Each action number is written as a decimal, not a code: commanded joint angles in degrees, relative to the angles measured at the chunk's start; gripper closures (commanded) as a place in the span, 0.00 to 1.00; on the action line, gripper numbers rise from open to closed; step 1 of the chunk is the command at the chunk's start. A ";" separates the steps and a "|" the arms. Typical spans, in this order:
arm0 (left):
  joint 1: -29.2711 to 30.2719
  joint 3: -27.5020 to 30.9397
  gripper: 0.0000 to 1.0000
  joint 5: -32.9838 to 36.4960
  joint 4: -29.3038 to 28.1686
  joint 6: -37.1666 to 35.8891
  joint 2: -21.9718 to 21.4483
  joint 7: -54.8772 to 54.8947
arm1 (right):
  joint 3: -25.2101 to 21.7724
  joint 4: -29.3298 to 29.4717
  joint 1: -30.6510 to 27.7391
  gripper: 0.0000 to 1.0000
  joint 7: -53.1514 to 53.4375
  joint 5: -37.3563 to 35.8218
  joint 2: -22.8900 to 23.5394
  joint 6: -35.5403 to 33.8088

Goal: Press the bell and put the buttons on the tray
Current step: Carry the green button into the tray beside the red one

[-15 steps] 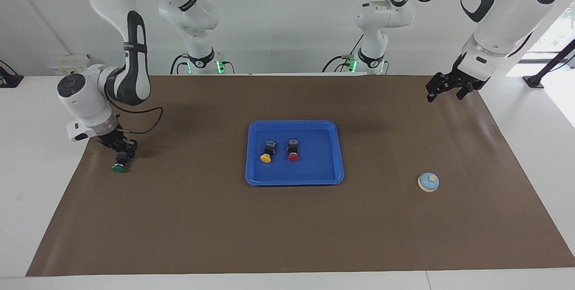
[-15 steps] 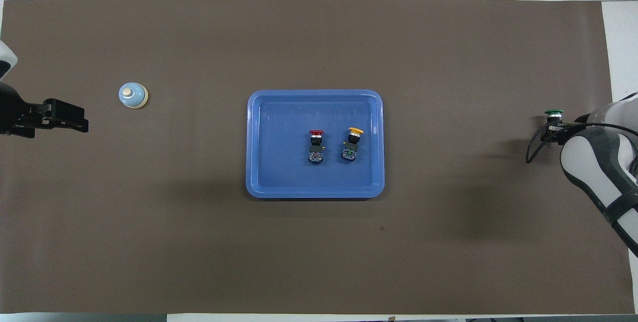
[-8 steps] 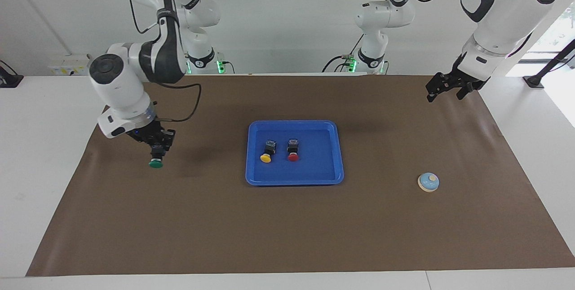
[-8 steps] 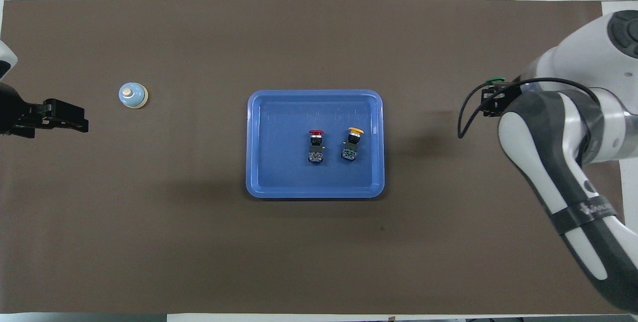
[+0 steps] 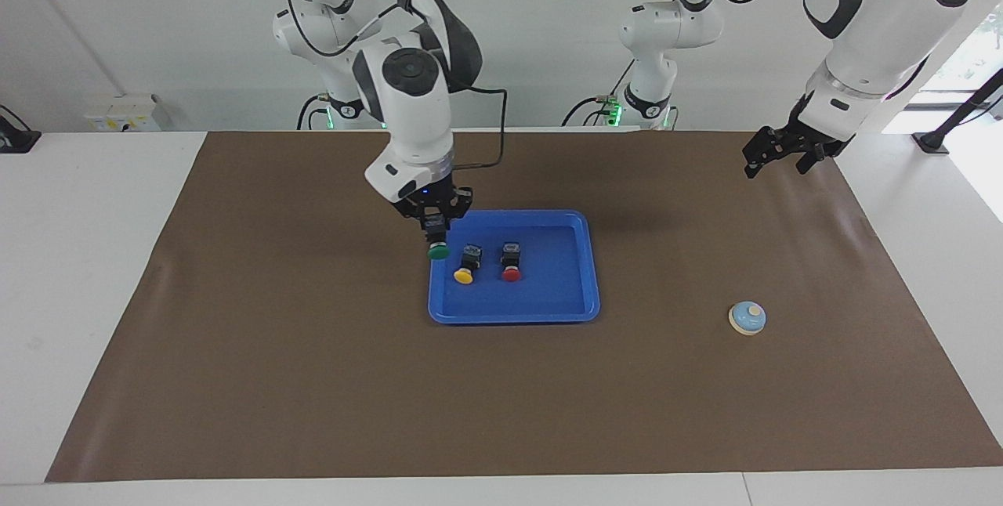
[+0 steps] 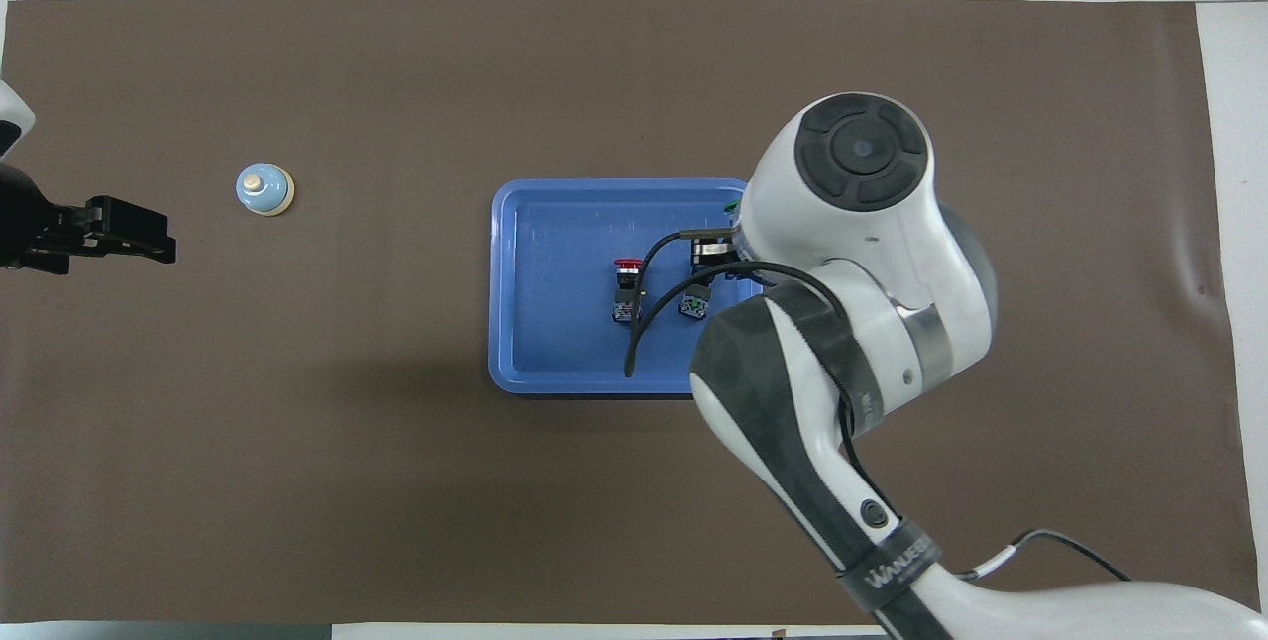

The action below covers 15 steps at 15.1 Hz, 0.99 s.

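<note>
Bench (image 5: 501, 404) w/ brown mat over most of top, white margins at both ends.

Blue tray (image 5: 564, 302) flat at mat centre, long sides running arm-end to arm-end.

Right arm reaching in over tray end toward right arm's end of bench; in overhead view wrist and forearm covering that corner of tray. Right pincer (image 5: 433, 225) pointing down, clamped on black body of green button (image 5: 438, 251), cap pointing away from robots. Green button up in air over tray edge at right arm's end, close by yellow one; not resting on tray floor in facing view.

Left arm waiting, raised at left arm's end of bench. Left pincer (image 5: 776, 155) over mat near that end, holding nothing, fingers apart w/ visible gap. Also seen in overhead view (image 6: 119, 234), just beside bell's spot but well above mat.

Bell (image 5: 747, 318) on mat toward left arm's end, well apart from tray, farther from robots than left pincer's spot; upright, knob on top, nothing touching it.

Yellow button (image 5: 467, 265) and red button (image 5: 511, 263) lying on sides in tray, side by side, not touching, caps pointing away from robots. Yellow nearer right arm's end, red abt mid-tray.
</note>
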 commanded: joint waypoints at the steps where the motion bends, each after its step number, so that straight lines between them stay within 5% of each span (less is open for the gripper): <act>1: 0.05 0.03 0.00 0.74 -0.23 -0.37 -0.87 -0.57 | -0.32 9.03 5.12 1.00 6.84 0.88 8.67 -1.09; 6: 0.05 0.03 0.00 0.74 -0.23 -0.37 -0.87 -0.57 | -0.32 11.70 10.68 1.00 14.67 0.88 17.13 9.43; 15: 0.05 0.03 0.00 0.74 -0.23 -0.37 -0.87 -0.48 | -0.32 5.81 13.93 1.00 16.09 0.88 19.34 17.02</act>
